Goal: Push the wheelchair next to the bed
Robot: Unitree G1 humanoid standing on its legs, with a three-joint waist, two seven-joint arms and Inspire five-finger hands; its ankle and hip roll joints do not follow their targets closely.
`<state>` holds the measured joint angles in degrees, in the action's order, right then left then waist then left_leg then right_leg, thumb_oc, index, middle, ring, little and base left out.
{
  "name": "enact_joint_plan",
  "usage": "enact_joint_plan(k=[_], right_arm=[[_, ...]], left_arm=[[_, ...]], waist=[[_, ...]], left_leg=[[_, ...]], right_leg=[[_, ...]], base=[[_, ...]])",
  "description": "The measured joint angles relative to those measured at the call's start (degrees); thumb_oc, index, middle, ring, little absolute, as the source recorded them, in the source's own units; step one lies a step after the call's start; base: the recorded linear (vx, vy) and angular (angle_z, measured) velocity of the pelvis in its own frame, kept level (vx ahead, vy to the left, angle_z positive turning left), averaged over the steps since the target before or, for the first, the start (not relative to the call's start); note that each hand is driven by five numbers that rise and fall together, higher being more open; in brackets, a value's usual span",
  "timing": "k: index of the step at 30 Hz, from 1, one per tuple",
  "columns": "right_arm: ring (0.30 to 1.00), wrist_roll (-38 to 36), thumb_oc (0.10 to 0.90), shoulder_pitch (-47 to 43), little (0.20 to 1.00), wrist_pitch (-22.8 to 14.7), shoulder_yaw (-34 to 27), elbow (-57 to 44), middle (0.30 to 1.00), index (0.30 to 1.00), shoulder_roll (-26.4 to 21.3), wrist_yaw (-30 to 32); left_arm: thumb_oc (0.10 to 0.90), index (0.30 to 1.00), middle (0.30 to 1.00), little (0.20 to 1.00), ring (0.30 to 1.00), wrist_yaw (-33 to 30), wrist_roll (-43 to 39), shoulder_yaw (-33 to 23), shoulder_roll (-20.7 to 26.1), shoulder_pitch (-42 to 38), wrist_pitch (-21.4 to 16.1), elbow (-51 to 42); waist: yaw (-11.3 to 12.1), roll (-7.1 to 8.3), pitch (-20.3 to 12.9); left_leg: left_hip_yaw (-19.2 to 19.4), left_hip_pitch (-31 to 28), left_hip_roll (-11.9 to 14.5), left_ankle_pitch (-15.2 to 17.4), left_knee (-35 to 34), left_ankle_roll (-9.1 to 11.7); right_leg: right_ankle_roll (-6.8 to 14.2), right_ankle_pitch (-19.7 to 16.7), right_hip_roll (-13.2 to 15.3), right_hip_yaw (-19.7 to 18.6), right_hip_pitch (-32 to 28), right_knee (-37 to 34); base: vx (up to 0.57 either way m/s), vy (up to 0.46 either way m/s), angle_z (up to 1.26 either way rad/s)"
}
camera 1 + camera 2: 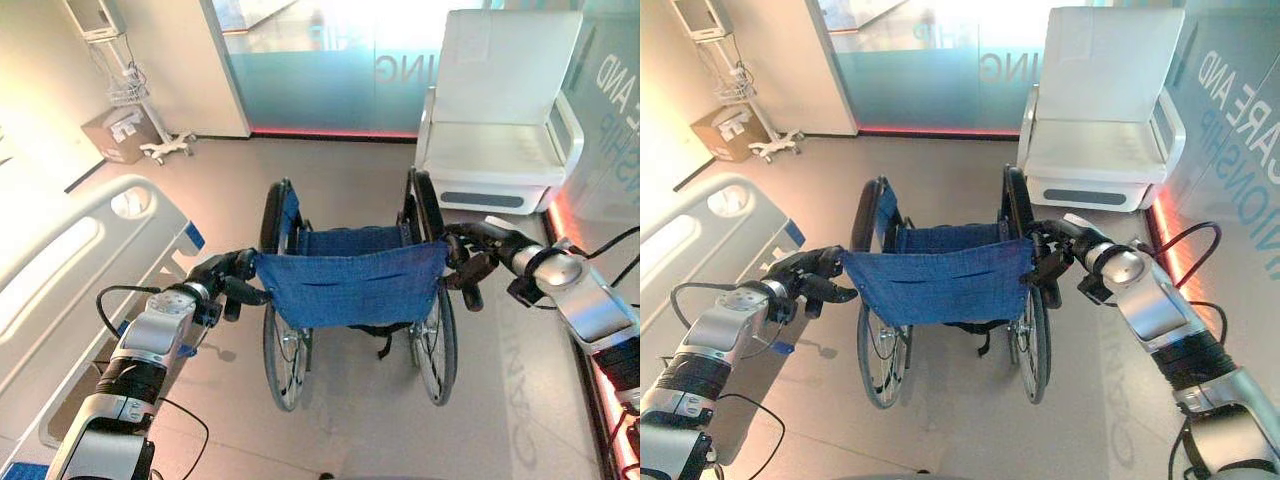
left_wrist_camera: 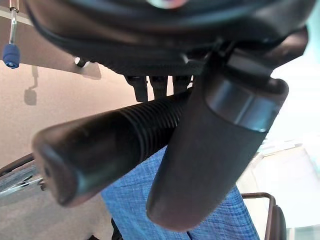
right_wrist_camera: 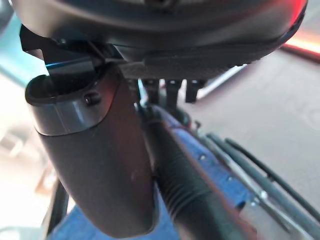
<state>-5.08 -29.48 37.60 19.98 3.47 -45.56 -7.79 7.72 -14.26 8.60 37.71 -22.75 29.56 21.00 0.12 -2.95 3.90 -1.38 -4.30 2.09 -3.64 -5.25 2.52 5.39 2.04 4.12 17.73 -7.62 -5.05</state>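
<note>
A wheelchair (image 1: 350,285) with a blue fabric back and black wheels stands in the middle of the floor, facing away from me. My left hand (image 1: 222,280) is open at its left push handle (image 2: 100,150), thumb (image 2: 215,150) across the ribbed grip. My right hand (image 1: 475,262) is open at the right push handle (image 3: 195,195) in the same way. The bed (image 1: 70,270), white with a grey-white side rail, runs along the left side, a short gap from the wheelchair's left wheel.
A white reclining chair (image 1: 505,110) stands ahead on the right. A cardboard box (image 1: 120,135) and a wheeled stand (image 1: 165,148) sit by the far left wall. A glass partition (image 1: 330,70) closes the back. A red-lit strip (image 1: 570,225) edges the right wall.
</note>
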Motion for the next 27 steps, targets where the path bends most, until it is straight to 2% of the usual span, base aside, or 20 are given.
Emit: enact_joint_plan(k=[2,5,11,16,27], right_arm=[[0.900,-0.4,0.800,1.5,0.900,0.2,0.0,0.3,0.900,0.900,2.8,5.2],[0.900,-0.4,0.800,3.3,0.900,0.1,0.0,-1.2,0.900,0.900,4.1,10.5],[0.900,-0.2,0.800,7.3,0.900,-1.0,-1.7,-3.7,0.900,0.900,6.0,16.2],[0.900,-2.8,0.800,7.8,0.900,-1.1,-2.0,-3.2,0.900,0.900,6.3,15.9],[0.900,-1.6,0.800,2.1,0.900,-0.6,-1.7,4.7,0.900,0.900,7.1,7.9]], left_arm=[[0.800,0.900,0.900,0.900,0.900,-0.7,-0.2,0.2,-0.2,-0.1,0.0,-0.1],[0.800,0.900,0.900,0.900,0.900,-1.1,-0.4,0.2,-0.4,-0.1,0.0,-0.3],[0.800,0.900,0.900,0.900,0.900,-2.3,-0.5,0.1,-1.2,0.1,0.0,-0.7],[0.800,0.900,0.900,0.900,0.900,-2.9,-0.9,0.2,-1.2,0.4,-0.1,-0.9],[0.800,0.900,0.900,0.900,0.900,-5.5,-0.9,2.0,-1.2,0.1,-0.1,-1.5]], waist=[[0.0,-0.04,0.0],[0.1,-0.32,0.2],[0.3,-0.73,0.4],[0.4,-0.71,0.4],[0.4,0.18,0.2]], left_leg=[[0.0,0.0,0.0,0.0,-0.3,0.0],[0.0,0.1,0.0,0.0,-0.3,0.0],[0.1,0.1,-0.1,0.0,-0.3,0.0],[0.1,0.1,-0.1,0.0,-0.3,0.0],[0.2,0.0,-0.1,0.0,-0.3,0.0]], right_leg=[[0.2,0.2,0.0,0.0,0.0,0.0],[0.3,0.2,0.1,0.0,0.1,0.0],[0.3,0.2,0.1,0.0,0.1,0.0],[0.3,0.2,0.1,0.0,0.1,0.0],[0.3,0.2,0.1,-0.1,0.0,0.0]], base=[[-0.01,0.048,0.00],[-0.01,0.037,0.01],[0.00,0.016,0.00],[0.00,0.000,0.00],[0.00,0.000,0.00]])
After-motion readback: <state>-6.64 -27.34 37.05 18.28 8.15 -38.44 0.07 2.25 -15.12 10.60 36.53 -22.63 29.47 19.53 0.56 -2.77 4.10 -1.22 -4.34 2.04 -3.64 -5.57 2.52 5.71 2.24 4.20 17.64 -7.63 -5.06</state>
